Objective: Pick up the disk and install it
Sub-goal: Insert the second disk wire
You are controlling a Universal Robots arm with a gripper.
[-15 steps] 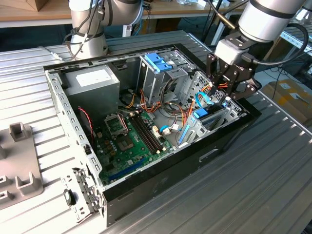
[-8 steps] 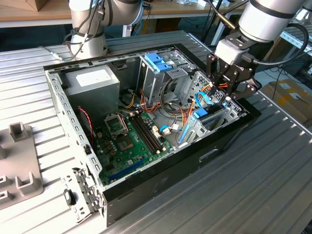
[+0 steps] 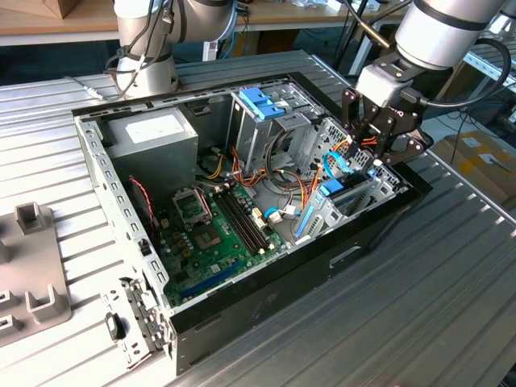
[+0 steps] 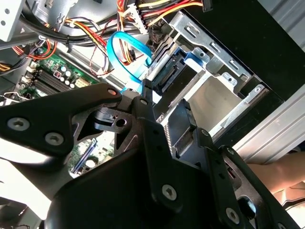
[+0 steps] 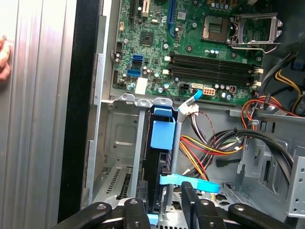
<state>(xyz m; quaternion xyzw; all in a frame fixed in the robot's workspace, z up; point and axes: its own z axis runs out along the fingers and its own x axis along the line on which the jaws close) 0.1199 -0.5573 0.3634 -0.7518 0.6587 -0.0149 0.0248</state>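
While the arm is reaching over the open computer case (image 3: 242, 318), its gripper (image 3: 377, 157) is hovering just above the drive bay (image 5: 119, 129) at the end of the case nearest the exterior view's right. The disk (image 5: 158, 162) is sitting inside that bay, standing on edge between the metal rails, with a blue plastic tab (image 5: 162, 134) on its near edge. Just this dark, narrow edge is showing, and its faces are hidden by the bay walls. In the first wrist view the two black fingers (image 5: 134, 212) are standing apart, one to each side of the disk's edge, gripping nothing, and the frame is cutting them off partway. A light-blue flat cable (image 5: 190, 183) is crossing just beside one finger. In the second wrist view the gripper's black linkage is blocking much of the bay. Beyond the bay the green motherboard (image 5: 190, 47) is lying flat in the case. Part of a person's hand (image 5: 4, 57) is showing at the frame edge beside the ribbed metal table (image 5: 43, 119), and most of it is cut off.
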